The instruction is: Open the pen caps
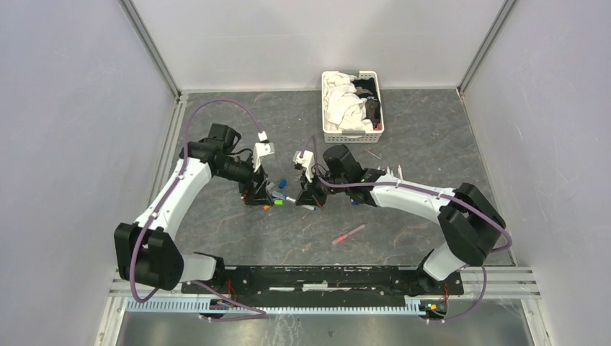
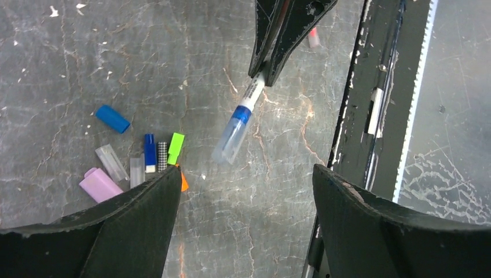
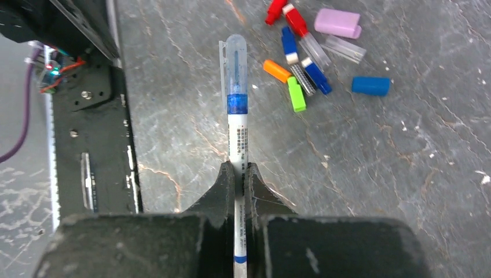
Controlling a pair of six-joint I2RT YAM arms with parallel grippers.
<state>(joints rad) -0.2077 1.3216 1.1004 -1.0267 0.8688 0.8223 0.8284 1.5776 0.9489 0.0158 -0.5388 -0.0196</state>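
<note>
right tool (image 3: 238, 171) pinches 1 pen (image 3: 237, 128) (cap (image 3: 235, 63) on), capped end just ahead of the wide-open, empty left tool (image 2: 246, 174).

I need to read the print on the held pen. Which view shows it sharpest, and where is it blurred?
Right wrist view: the pen is sharp and evenly lit, print visible but too small to read. Left wrist view: softer, its cap blurred, print a smudge. Top view: pen too tiny.
</note>
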